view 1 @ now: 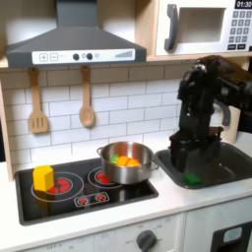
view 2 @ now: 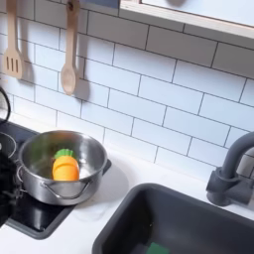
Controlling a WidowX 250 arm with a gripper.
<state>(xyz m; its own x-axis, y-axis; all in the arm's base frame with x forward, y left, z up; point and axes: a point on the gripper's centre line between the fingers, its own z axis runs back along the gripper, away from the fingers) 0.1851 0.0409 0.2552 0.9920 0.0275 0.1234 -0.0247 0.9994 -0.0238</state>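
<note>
**Arm up in the air, pot on stove**

First exterior view, left to right: yellow block [view 1: 43, 177] on stove [view 1: 59, 202], pot [view 1: 128, 163], gripper [view 1: 191, 162] up in the air in front of the sink [view 1: 231, 162]; whether the claw is open or closed cannot be told. Second exterior view: orange carrot [view 2: 65, 166] inside pot [view 2: 62, 169], grey faucet [view 2: 230, 171] at right.

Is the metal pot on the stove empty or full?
Not empty. The metal pot holds an orange toy vegetable with a green top, visible in both exterior views.

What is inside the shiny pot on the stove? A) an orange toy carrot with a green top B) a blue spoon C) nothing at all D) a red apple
A: in both exterior views, the silver pot on the stove holds an orange carrot with a green top.
</note>
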